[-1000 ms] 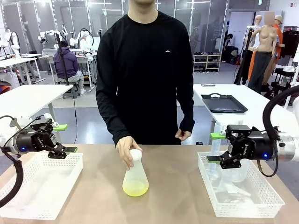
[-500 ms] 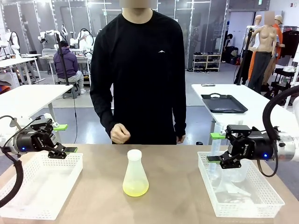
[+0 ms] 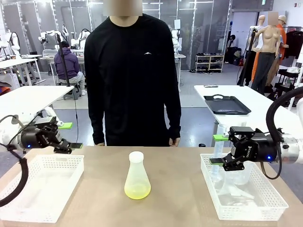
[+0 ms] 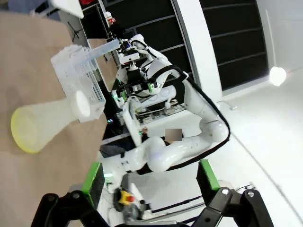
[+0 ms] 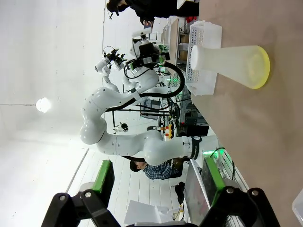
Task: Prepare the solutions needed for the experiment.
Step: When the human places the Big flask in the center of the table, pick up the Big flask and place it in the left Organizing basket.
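One flask point(image 3: 137, 171) of yellow-green solution point(image 3: 137, 191), two white baskets point(image 3: 33, 189) point(image 3: 258, 208), two pincers point(image 3: 70, 135) point(image 3: 218, 149), one person point(image 3: 132, 80).

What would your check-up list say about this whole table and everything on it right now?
Surface: brown table, no spills seen.
Job's things: flask upright mid-table, a little yellow-green liquid at its bottom.
Clutter: left basket; right basket holding clear labware.
End effectors: left end effector open near left basket's far edge; right end effector open over right basket.
Cables: black cable loops at both arms.
Surroundings: person standing behind table; black tray on a far table.
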Robot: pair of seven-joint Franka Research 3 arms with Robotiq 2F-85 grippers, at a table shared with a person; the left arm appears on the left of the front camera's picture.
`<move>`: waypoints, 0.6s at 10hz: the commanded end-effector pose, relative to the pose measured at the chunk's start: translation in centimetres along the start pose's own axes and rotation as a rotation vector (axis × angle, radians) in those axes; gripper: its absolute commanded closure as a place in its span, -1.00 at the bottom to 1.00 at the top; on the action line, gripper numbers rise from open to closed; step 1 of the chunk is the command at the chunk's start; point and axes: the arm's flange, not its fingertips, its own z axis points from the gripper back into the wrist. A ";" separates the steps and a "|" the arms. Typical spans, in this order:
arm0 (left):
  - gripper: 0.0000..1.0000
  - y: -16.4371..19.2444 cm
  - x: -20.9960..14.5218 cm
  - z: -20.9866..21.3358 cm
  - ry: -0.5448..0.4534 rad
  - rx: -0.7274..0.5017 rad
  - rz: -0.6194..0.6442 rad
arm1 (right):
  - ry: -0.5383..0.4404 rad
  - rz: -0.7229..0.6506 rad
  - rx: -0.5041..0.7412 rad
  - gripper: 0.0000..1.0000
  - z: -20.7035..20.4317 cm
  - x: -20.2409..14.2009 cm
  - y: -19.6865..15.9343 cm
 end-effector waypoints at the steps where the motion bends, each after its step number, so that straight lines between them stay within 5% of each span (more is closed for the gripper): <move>1: -1.00 -0.8 1.9 -3.1 0.014 0.097 -0.209 | 0.000 0.012 0.007 -0.89 -0.1 -0.1 0.0; 4: -1.00 0.1 4.2 -6.7 0.152 0.241 -0.507 | 0.000 0.012 0.007 -0.89 -0.1 -0.1 0.0; 5: -1.00 0.6 4.5 -7.6 0.216 0.217 -0.544 | 0.000 0.012 0.007 -0.89 -0.1 -0.1 0.0; 6: -1.00 -1.3 3.9 -6.2 0.118 0.171 -0.412 | 0.000 0.012 0.007 -0.89 -0.1 -0.1 0.0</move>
